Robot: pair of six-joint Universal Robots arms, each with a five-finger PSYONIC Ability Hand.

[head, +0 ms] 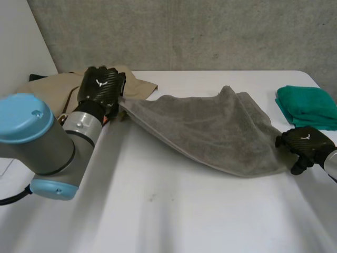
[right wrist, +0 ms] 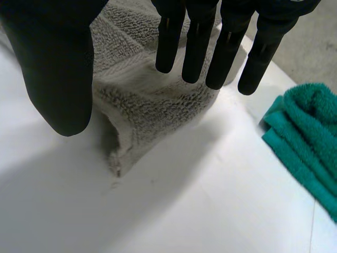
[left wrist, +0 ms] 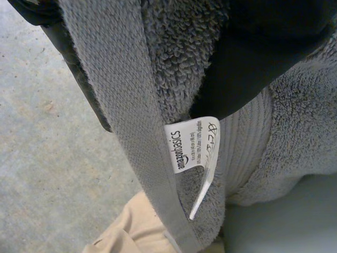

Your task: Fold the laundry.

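The left hand [head: 100, 87] is clamped on one corner of the grey towel [head: 210, 132] at the far left of the worktop [head: 184, 211]. From its wrist you can see the black fingers [left wrist: 263, 47] closed over the pile, with the woven hem and a small white label [left wrist: 192, 139] hanging just below the grip. That corner is lifted clear of the surface, and the towel sags away from it across the middle of the worktop in a long, loosely stretched drape. Its other end comes down at the right hand [head: 305, 146]. That hand is not gripping: its fingers [right wrist: 197, 42] are straight and spread apart from the thumb, poised right over the towel's near right corner [right wrist: 152, 100], which lies bunched on the white surface. I cannot tell whether the fingertips touch the cloth. Behind the left hand a beige garment [head: 52, 87] lies crumpled at the back left edge. A folded green towel [head: 308, 105] sits at the far right, apart from the grey one. The left arm [head: 37, 142] reaches in from the near left, and a rough grey concrete wall [head: 210, 31] runs behind the worktop.
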